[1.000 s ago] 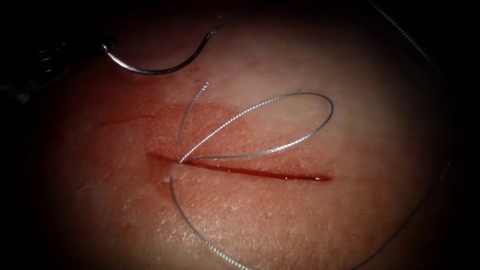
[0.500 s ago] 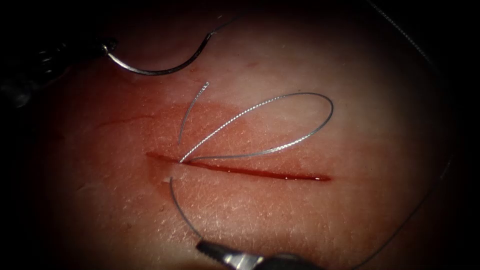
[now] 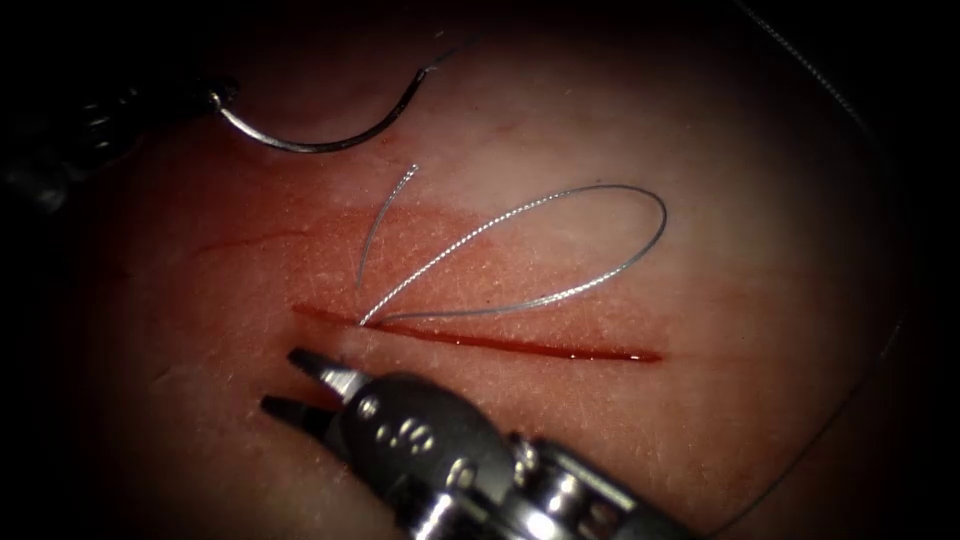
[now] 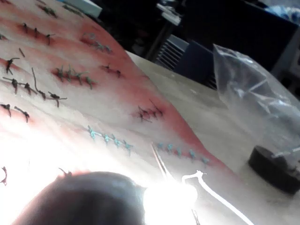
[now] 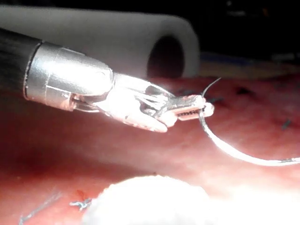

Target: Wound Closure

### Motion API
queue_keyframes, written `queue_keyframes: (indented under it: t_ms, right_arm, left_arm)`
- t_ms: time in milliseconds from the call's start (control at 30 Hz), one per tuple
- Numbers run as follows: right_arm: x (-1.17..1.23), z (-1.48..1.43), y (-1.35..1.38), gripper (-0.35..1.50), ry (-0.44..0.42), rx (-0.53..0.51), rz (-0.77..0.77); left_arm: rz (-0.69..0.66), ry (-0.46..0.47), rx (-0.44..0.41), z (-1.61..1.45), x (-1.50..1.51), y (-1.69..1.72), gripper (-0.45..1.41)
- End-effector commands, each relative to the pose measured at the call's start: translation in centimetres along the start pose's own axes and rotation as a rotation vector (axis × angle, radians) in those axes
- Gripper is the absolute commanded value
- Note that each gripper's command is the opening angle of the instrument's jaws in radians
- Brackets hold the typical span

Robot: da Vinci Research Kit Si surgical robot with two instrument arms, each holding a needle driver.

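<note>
L tool (image 3: 205, 97) sits far up and to the left of the cut (image 3: 480, 338), jaws clamped on the needle (image 3: 320, 130) right at its tip end. The needle's curve hangs free above the tissue (image 3: 700, 260), not in it, w/ its swaged end and thread (image 3: 560, 215) on the side away from the L tool. The right wrist view gives the same grip close up: L tool (image 5: 199, 111) pinching the needle (image 5: 234, 150) near one end, the arc sweeping down and away from the jaws.

R tool (image 3: 290, 382) has come in from below since half a sec ago (then just its tip at the edge). Its jaws are spread fairly wide, holding nothing, tips just below the cut's left end, over skin wet w/ red fluid (image 3: 300, 250).

From a stitch point just above the R tool's upper jaw, thread runs up and right in a big loop lying on the tissue across the cut from the tool, plus a short loose end (image 3: 385, 215) rising toward the needle. Another strand trails out past the tool's wrist, far right.
</note>
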Motion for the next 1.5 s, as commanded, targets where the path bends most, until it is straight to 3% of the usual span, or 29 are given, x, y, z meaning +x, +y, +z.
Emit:
queue_keyframes:
  t_ms: [33, 100, 167, 267, 300, 367, 500, 567, 967, 1033, 1200, 1367, 1500]
  right_arm:
    - [0.06, 0.02, 0.12, 0.44, 0.005, -0.034, 0.018]
    - [-0.06, 0.09, 0.11, 0.57, -0.010, -0.097, 0.047]
    - [-0.19, 0.13, 0.06, 0.59, -0.036, -0.144, 0.087]
    - [-0.34, 0.14, 0.02, 0.51, -0.114, -0.120, 0.100]
    - [-0.46, 0.18, -0.03, 0.57, -0.185, -0.094, 0.092]
    - [-0.55, 0.24, -0.07, 0.63, -0.200, -0.093, 0.094]
    - [-0.63, 0.31, -0.08, 0.44, -0.194, -0.088, 0.107]
    - [-0.65, 0.31, -0.08, -0.35, -0.193, -0.082, 0.105]
    - [-0.77, 0.13, -0.01, -0.35, -0.283, -0.042, 0.088]
    - [-0.97, -0.11, 0.19, -0.35, -0.327, -0.024, 0.065]
    - [-1.38, -0.53, 0.67, -0.35, -0.371, -0.111, 0.084]
    - [-2.03, -1.30, 1.56, -0.35, -0.428, -0.211, 0.144]
    - [-2.36, -1.89, 2.18, -0.35, -0.462, -0.288, 0.191]
  left_arm:
    - [0.008, -0.004, 0.004, 0.07, -0.12, -0.02, -0.45]
    - [0.009, -0.004, 0.004, 0.07, -0.12, -0.02, -0.45]
    - [0.009, -0.004, 0.004, 0.07, -0.12, -0.02, -0.45]
    - [0.009, -0.004, 0.004, 0.07, -0.12, -0.02, -0.45]
    - [0.009, -0.004, 0.004, 0.07, -0.12, -0.02, -0.45]
    - [0.009, -0.004, 0.004, 0.07, -0.12, -0.02, -0.45]
    - [0.009, -0.004, 0.004, 0.07, -0.12, -0.02, -0.45]
    - [0.009, -0.004, 0.004, 0.07, -0.12, -0.02, -0.45]
    - [0.009, -0.004, 0.004, 0.07, -0.12, -0.02, -0.45]
    - [0.009, -0.004, 0.004, 0.07, -0.12, -0.02, -0.45]
    - [0.009, -0.004, 0.004, 0.07, -0.12, -0.02, -0.45]
    - [0.009, -0.004, 0.004, 0.07, -0.12, -0.02, -0.45]
    - [0.009, -0.004, 0.004, 0.07, -0.12, -0.02, -0.45]
